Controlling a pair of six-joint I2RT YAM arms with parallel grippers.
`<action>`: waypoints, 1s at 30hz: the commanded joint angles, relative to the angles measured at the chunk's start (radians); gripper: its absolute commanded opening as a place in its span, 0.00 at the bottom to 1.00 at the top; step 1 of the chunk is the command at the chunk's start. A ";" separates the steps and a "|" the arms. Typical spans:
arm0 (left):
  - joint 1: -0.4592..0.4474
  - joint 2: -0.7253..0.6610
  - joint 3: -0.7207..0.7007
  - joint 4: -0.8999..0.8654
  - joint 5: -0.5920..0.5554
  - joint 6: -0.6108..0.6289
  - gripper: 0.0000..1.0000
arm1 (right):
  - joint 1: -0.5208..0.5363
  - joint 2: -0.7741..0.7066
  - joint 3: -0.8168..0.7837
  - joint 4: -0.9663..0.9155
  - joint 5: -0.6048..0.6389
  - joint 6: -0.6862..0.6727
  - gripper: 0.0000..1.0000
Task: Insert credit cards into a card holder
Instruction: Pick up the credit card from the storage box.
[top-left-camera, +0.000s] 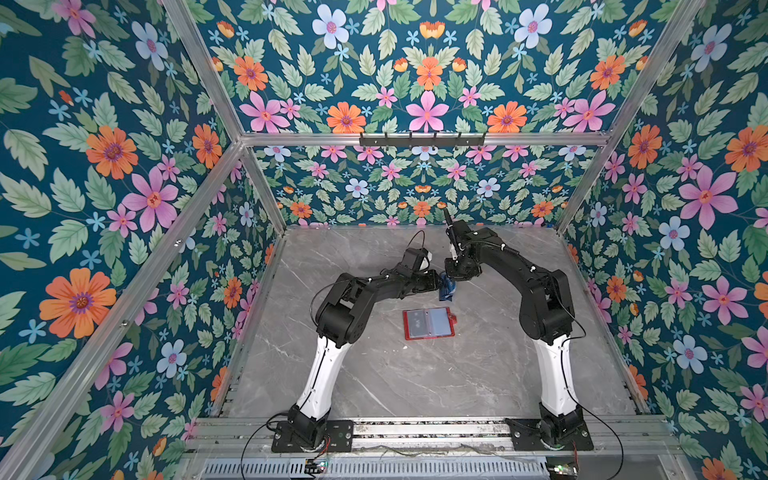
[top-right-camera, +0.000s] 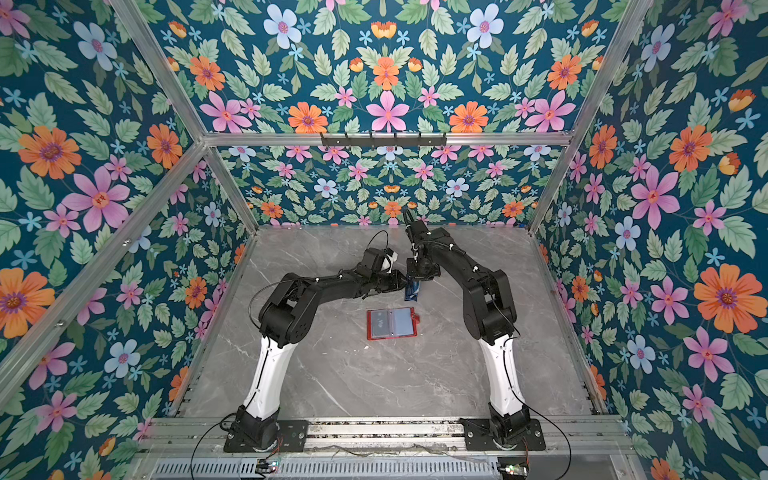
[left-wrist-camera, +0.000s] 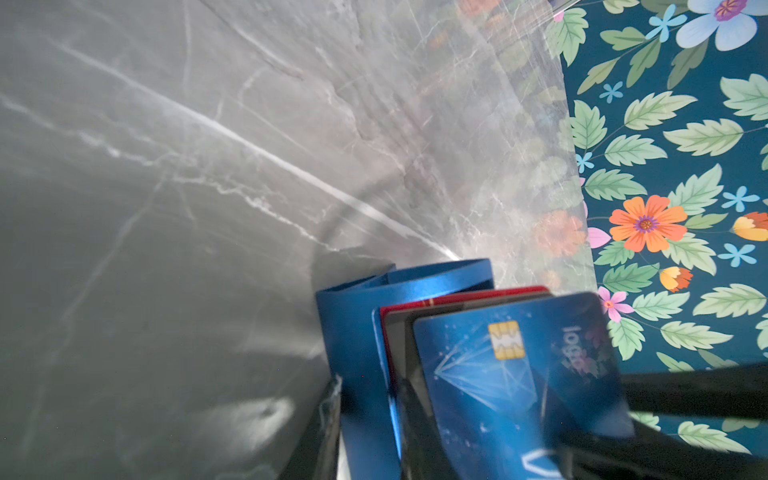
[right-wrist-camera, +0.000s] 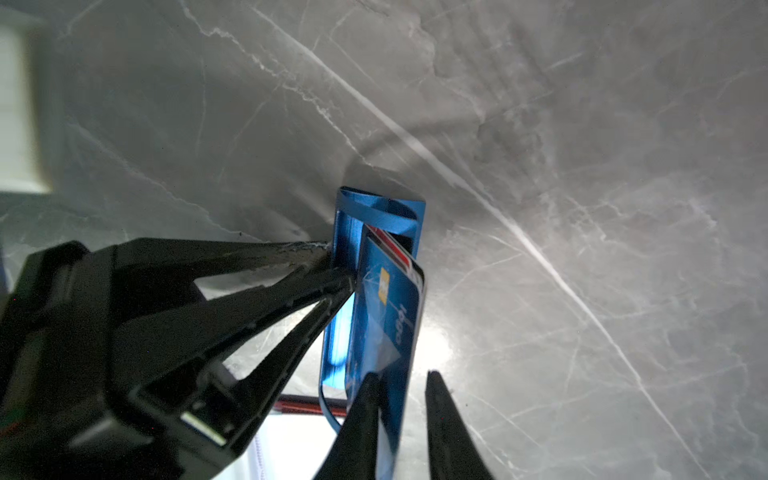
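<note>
On marble table (top-left-camera: 415, 374), card holder (top-left-camera: 428, 323) lies open, long axis crosswise.

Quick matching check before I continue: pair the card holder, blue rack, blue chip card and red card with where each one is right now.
Things:
1. card holder
2. blue rack
3. blue chip card
4. red card

States:
A. in the rack, behind the front card
B. lying open on the table, apart from both pincers
C. gripped at its edge by the left pincer
D. at the rack's front, straddled by the open right pincer

Pairs: 1-B; 2-C; 3-D; 4-A
</note>
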 joint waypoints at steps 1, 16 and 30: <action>0.001 0.017 -0.016 -0.179 -0.069 -0.002 0.26 | 0.002 -0.019 0.004 -0.038 0.033 -0.007 0.20; 0.000 0.010 -0.027 -0.168 -0.047 -0.006 0.26 | 0.009 -0.037 0.009 -0.052 0.031 -0.005 0.02; 0.001 -0.152 -0.040 -0.132 0.029 0.061 0.44 | 0.007 -0.303 -0.277 0.197 -0.083 0.061 0.00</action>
